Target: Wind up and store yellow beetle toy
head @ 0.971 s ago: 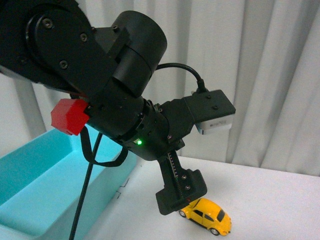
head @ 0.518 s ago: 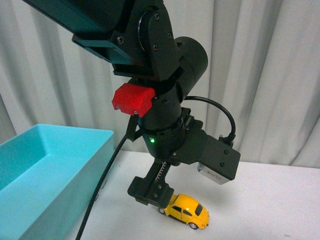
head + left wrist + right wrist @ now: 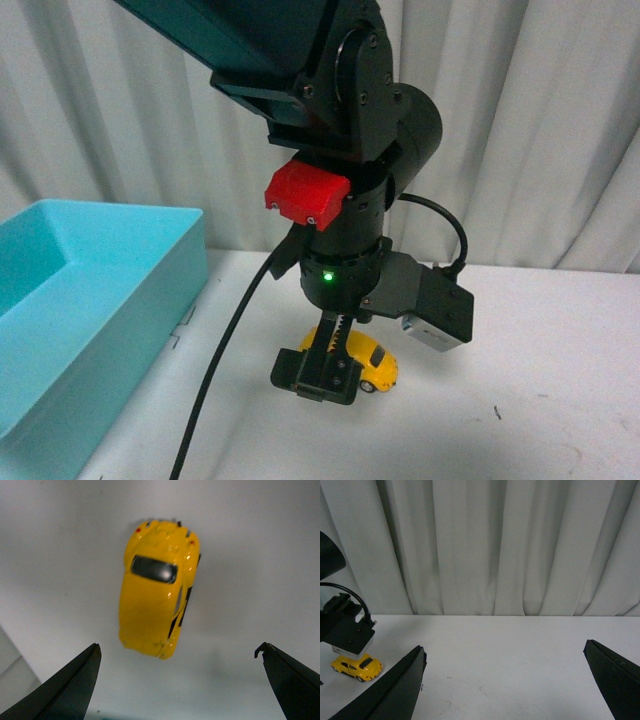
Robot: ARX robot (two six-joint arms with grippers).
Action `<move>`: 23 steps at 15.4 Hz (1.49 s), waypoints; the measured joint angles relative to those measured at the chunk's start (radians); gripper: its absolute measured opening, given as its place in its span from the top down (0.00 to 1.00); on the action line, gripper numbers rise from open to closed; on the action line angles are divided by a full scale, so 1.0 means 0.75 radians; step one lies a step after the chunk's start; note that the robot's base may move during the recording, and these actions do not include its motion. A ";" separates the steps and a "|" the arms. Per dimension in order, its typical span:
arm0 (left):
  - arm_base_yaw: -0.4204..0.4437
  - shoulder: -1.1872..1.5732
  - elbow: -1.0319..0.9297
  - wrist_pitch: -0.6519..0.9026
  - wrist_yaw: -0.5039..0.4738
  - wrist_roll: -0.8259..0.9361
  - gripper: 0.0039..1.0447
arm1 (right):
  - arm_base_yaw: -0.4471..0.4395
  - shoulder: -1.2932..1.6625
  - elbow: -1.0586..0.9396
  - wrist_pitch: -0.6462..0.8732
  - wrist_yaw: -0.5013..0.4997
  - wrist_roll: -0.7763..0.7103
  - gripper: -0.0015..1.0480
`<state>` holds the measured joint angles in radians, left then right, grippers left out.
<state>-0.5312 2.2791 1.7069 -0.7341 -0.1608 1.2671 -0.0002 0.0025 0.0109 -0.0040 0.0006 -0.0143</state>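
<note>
The yellow beetle toy (image 3: 375, 362) stands on the white table, partly hidden behind my left arm in the front view. In the left wrist view the toy (image 3: 157, 590) shows from above, just ahead of the open jaws. My left gripper (image 3: 180, 672) is open and empty, hovering over the table close to the toy; in the front view it (image 3: 318, 380) hangs in front of the car. My right gripper (image 3: 505, 680) is open and empty above bare table. The toy also shows small in the right wrist view (image 3: 357, 666), beside the left arm's camera block.
A turquoise bin (image 3: 150, 290) stands on the table at the left. White curtains hang behind the table. The left arm's black cable (image 3: 225, 365) runs down toward the front edge.
The front view has shifted: my left arm has swung to the middle and now stands in front of the toy, covering part of it. The bin shows further left.
</note>
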 joint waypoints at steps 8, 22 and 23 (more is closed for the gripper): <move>-0.014 0.184 0.165 0.001 -0.025 -0.125 0.06 | 0.000 0.000 0.000 0.001 0.000 0.000 0.06; -0.025 0.260 0.236 0.001 0.006 -0.130 0.55 | 0.000 0.000 0.000 0.001 0.000 0.000 0.06; -0.025 0.257 0.239 -0.008 0.045 -0.035 0.55 | 0.000 0.000 0.000 0.001 0.000 0.000 0.06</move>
<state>-0.5503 2.4718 1.8862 -0.7399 -0.1272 1.2411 -0.0002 0.0025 0.0109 -0.0036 0.0006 -0.0143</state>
